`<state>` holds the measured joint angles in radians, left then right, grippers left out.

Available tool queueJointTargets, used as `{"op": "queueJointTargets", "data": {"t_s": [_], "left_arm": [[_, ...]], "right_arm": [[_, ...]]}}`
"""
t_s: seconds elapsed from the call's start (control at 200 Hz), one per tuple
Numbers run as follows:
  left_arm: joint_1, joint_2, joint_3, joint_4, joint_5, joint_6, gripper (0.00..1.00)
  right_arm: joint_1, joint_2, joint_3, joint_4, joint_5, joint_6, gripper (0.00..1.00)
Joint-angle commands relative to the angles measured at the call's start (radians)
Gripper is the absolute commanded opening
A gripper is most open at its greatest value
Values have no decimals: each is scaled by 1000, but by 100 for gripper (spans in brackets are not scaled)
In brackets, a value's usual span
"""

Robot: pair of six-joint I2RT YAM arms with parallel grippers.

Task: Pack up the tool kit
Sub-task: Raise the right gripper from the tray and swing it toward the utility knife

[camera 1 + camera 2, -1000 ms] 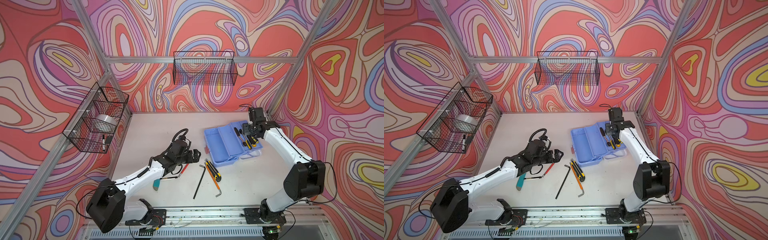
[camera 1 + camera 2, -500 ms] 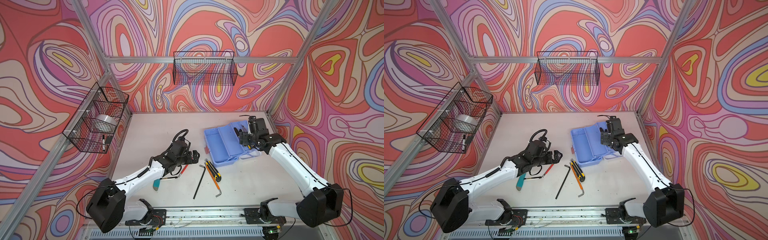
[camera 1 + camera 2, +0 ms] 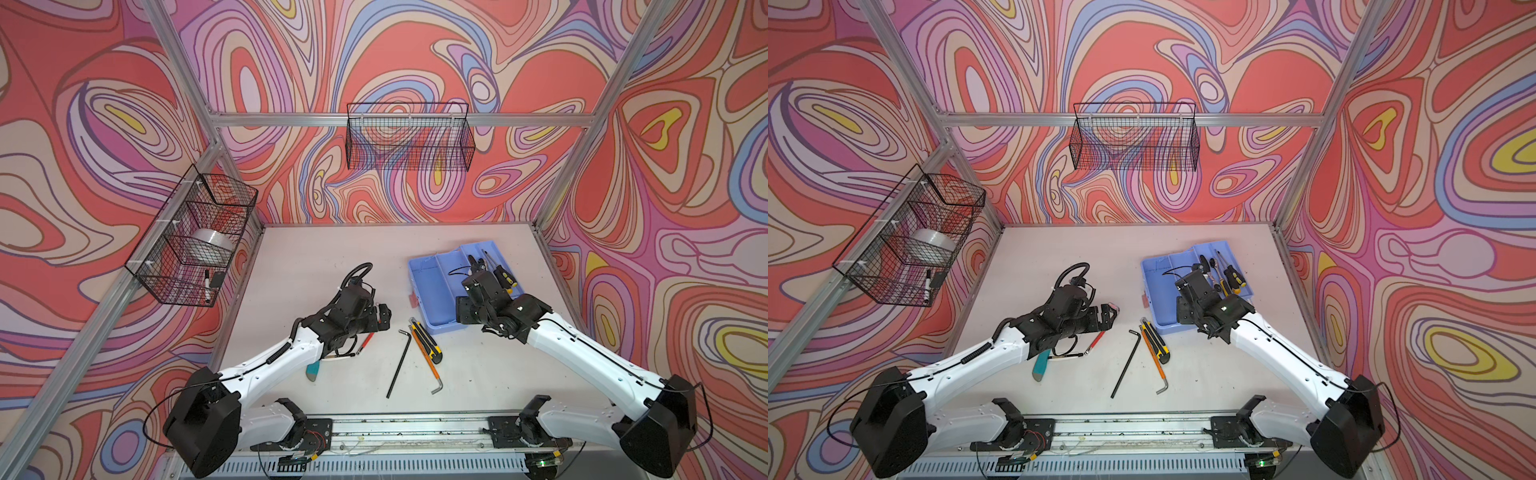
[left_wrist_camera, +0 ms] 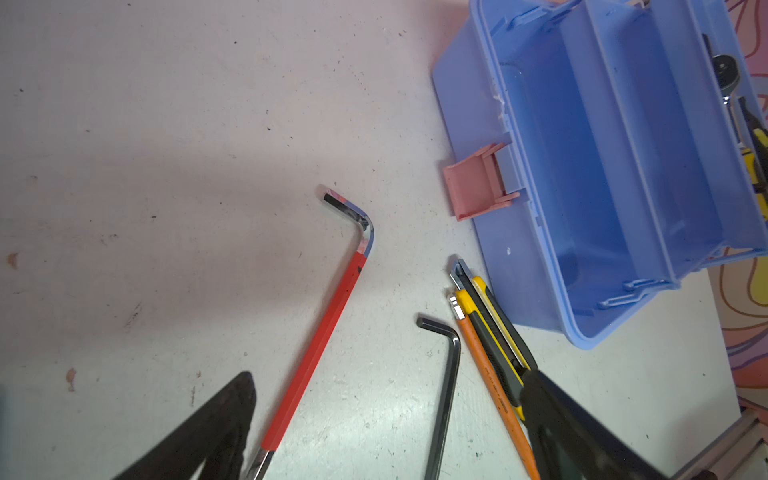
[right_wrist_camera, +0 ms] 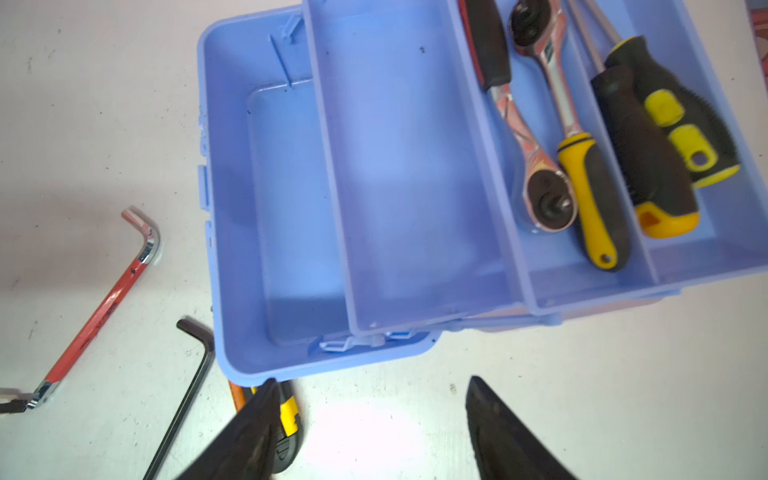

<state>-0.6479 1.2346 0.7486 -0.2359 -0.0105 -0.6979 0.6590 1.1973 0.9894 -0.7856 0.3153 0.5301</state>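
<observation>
At two o'clock a periwinkle-blue toolbox [image 3: 432, 291] with a pink latch [image 4: 473, 191] is seen; at six, a red key [image 4: 316, 345], a black key [image 3: 399, 365] and a yellow-black knife [image 3: 428, 341].

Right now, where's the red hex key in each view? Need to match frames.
Top view: red hex key on the table, far end hidden by the left gripper.
Top view: likewise, showing below that gripper.
Left wrist: mid-picture, lower end cut off.
Right wrist: beyond the black hex key, away from the toolbox.
Shared landmark: the black hex key, beside it in all four.
</observation>
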Motion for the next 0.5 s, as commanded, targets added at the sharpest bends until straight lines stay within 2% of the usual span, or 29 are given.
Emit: {"op": "queueJointTargets", "data": {"t_s": [0.0,0.145,0.496], "left_arm": [[5,-27,-27,-55,-49,-17,100],[6,-39,-41,-65,-69,-20,100],[7,-58,-73,-121,-86,5,100]], "right_arm": [[81,-2,-33,1,44,121,71],[200,43,-31,4,104,166,70],[345,179,-38,87,71,198,68]]}}
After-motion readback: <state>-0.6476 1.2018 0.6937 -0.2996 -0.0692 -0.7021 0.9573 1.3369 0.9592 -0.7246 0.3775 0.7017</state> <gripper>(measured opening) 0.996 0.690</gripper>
